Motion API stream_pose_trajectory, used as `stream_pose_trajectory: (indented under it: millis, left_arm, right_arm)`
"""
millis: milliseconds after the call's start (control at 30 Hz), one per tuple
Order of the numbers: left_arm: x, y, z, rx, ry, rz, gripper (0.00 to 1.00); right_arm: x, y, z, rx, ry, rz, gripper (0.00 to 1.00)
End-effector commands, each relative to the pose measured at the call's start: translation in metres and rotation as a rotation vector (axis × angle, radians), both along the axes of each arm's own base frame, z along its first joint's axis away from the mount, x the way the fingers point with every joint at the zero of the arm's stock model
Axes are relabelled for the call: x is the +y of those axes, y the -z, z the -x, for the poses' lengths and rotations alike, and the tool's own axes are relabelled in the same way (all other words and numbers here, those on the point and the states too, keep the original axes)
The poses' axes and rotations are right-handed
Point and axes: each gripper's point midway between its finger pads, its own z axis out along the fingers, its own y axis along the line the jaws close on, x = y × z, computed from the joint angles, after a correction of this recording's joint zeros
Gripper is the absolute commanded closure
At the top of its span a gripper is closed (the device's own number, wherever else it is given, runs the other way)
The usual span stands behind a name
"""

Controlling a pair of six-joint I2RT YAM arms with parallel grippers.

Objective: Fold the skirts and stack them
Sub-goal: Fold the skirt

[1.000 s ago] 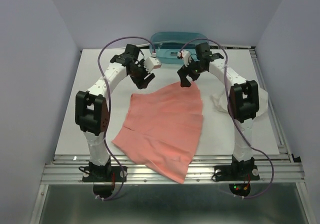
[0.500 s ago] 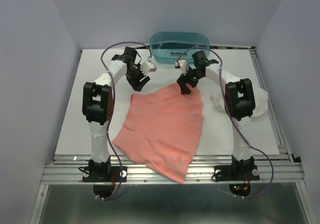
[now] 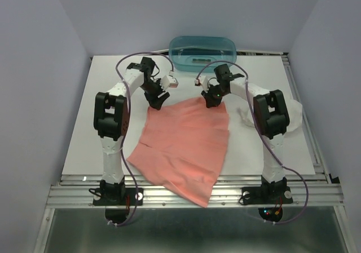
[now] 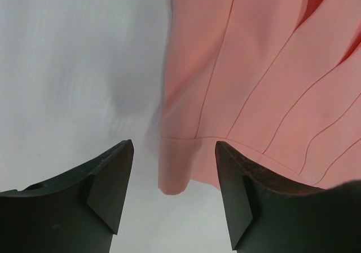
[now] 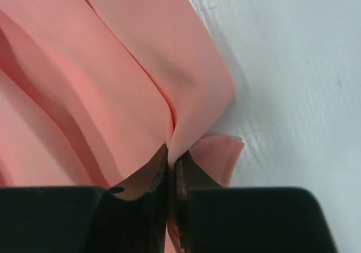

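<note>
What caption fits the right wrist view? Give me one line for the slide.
Right fingers pinched shut on a corner of the salmon-pink skirt lying on the white table.

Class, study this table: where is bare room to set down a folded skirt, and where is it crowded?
Free: the table strip between pink skirt and right arm; the far corners flanking the tub. Crowded: the far middle, with left hand and right hand at that skirt's edge; white skirt heaped at right.

The salmon skirt (image 3: 186, 143) lies spread, white skirt (image 3: 243, 116) bunched.
</note>
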Motion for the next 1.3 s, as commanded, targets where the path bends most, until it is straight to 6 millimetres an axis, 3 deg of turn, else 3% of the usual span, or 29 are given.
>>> stream_pose_trajectory:
  millis: [0,67,167,267,300,400,433,500,533,667,733,800,867,900,967,1000,1033,1067,1100,1133,1167,1200,1233,1267]
  left_arm:
    - [0.006,0.012,0.011,0.046,-0.015,-0.007,0.36]
    - [0.01,0.019,0.009,0.041,-0.03,-0.025,0.45]
    - [0.017,0.025,-0.006,0.014,-0.091,-0.029,0.72]
    - [0.02,0.02,-0.016,0.01,-0.146,0.005,0.88]
    - [0.019,0.014,-0.022,-0.007,-0.171,0.03,0.99]
    - [0.021,-0.005,-0.036,-0.075,-0.201,0.069,1.0]
    - [0.021,-0.011,-0.04,-0.095,-0.214,0.082,1.0]
    - [0.024,-0.03,-0.053,-0.165,-0.251,0.114,1.0]
    - [0.025,-0.038,-0.057,-0.19,-0.269,0.126,1.0]
    - [0.035,-0.074,-0.078,-0.334,-0.318,0.154,1.0]
    - [0.041,-0.095,-0.082,-0.413,-0.321,0.169,1.0]
    - [0.042,-0.107,-0.081,-0.469,-0.298,0.173,1.0]
    - [0.044,-0.117,-0.071,-0.523,-0.254,0.171,1.0]
    - [0.046,-0.119,-0.059,-0.543,-0.216,0.157,1.0]
    - [0.048,-0.117,-0.049,-0.561,-0.177,0.137,1.0]
    - [0.052,-0.113,-0.037,-0.573,-0.144,0.112,1.0]
    - [0.054,-0.111,-0.03,-0.566,-0.145,0.107,1.0]
    - [0.056,-0.105,-0.023,-0.574,-0.102,0.086,1.0]
    - [0.058,-0.103,-0.018,-0.588,-0.087,0.075,1.0]
    - [0.061,-0.094,0.0,-0.588,-0.056,0.056,1.0]
    - [0.062,-0.092,0.006,-0.609,-0.042,0.053,1.0]
    - [0.064,-0.082,0.026,-0.603,-0.022,0.049,1.0]
    - [0.065,-0.079,0.035,-0.612,-0.002,0.047,1.0]
    - [0.065,-0.074,0.043,-0.616,0.024,0.041,1.0]
  right_arm:
    - [0.0,0.01,0.011,0.051,0.03,0.045,0.99]
    - [-0.003,0.005,-0.007,0.0,0.077,0.073,0.99]
    - [-0.001,-0.015,-0.044,-0.114,0.142,0.075,0.99]
    - [0.001,-0.04,-0.077,-0.213,0.212,0.066,0.99]
    - [0.004,-0.06,-0.094,-0.274,0.233,0.048,0.99]
    - [0.002,-0.087,-0.122,-0.371,0.291,0.046,0.99]
    - [0.004,-0.109,-0.134,-0.428,0.308,0.028,0.99]
    - [0.002,-0.13,-0.148,-0.492,0.337,0.026,0.99]
    - [0.003,-0.154,-0.157,-0.545,0.348,0.005,0.99]
    - [0.002,-0.196,-0.166,-0.644,0.351,-0.009,0.99]
    - [0.005,-0.221,-0.157,-0.659,0.325,-0.042,0.99]
    - [0.01,-0.232,-0.144,-0.653,0.291,-0.051,0.99]
    - [0.012,-0.232,-0.118,-0.624,0.24,-0.04,0.99]
    - [0.02,-0.226,-0.094,-0.598,0.2,-0.033,0.99]
    - [0.026,-0.216,-0.068,-0.564,0.151,-0.024,0.99]
    - [0.033,-0.187,-0.045,-0.506,0.097,0.01,0.99]
    - [0.031,-0.202,-0.042,-0.534,0.098,0.001,0.99]
    - [0.035,-0.19,-0.015,-0.502,0.066,0.017,0.99]
    - [0.036,-0.185,-0.003,-0.489,0.062,0.027,0.99]
    - [0.034,-0.162,0.016,-0.438,0.043,0.053,0.99]
    - [0.04,-0.17,0.034,-0.444,0.029,0.041,0.99]
    - [0.041,-0.167,0.046,-0.431,0.021,0.042,0.99]
    - [0.042,-0.163,0.057,-0.416,0.015,0.043,0.99]
    - [0.043,-0.145,0.075,-0.372,-0.011,0.061,0.99]
